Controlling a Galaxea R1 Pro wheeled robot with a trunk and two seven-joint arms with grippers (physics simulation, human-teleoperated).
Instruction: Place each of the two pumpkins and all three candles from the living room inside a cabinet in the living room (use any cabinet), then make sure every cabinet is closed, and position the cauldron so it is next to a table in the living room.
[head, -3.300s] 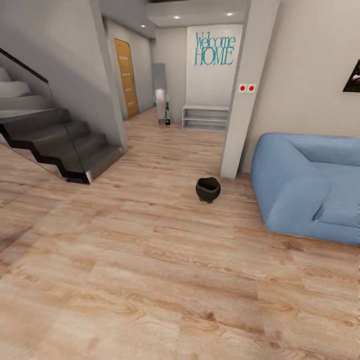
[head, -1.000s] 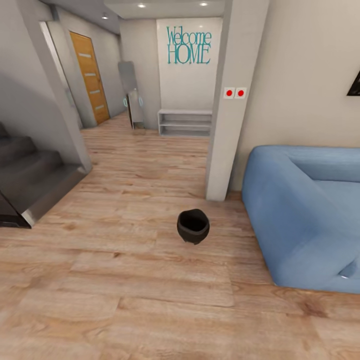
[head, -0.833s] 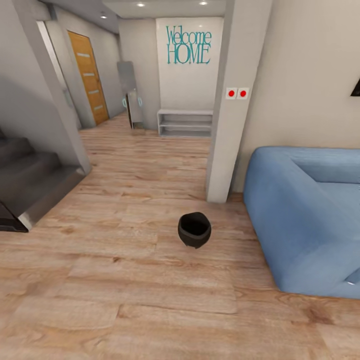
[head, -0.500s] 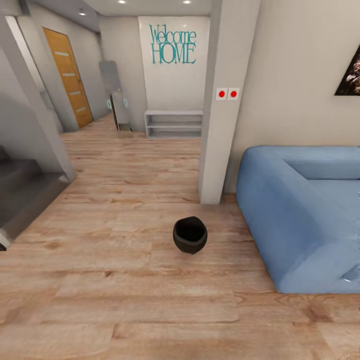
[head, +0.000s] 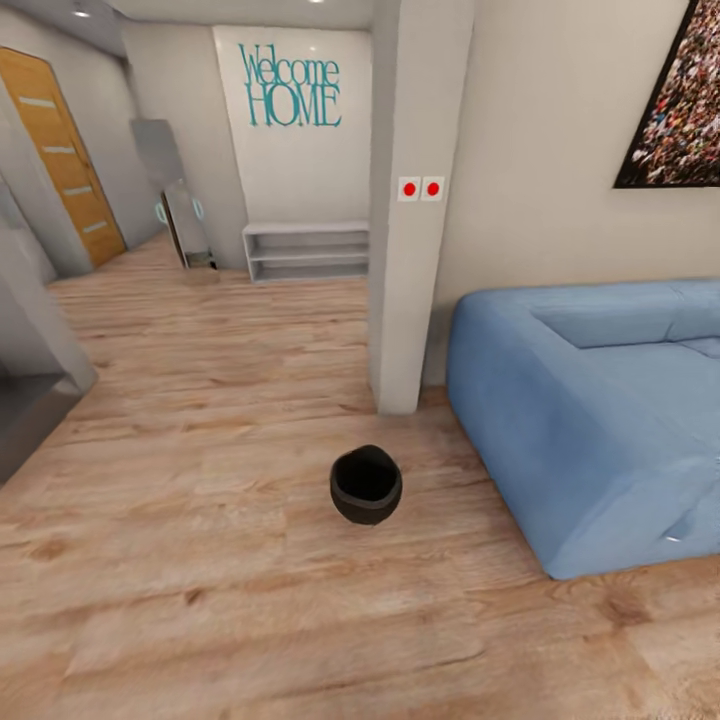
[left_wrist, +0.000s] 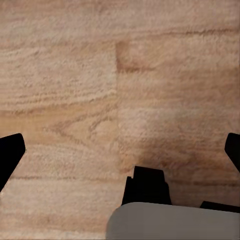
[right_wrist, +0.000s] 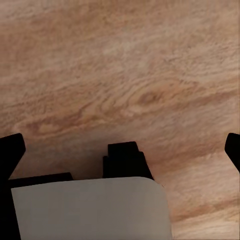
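Left gripper and right gripper: fingers spread wide, nothing held, both over bare plank floor. Cauldron sits upright on the floor ahead, near the sofa and pillar. Likely rigid, heavy-ish, round belly slippery; best pinched across the rim wall.

My left gripper: fingertips spread wide, nothing between | below: wood plank floor | grey-and-black robot part in view
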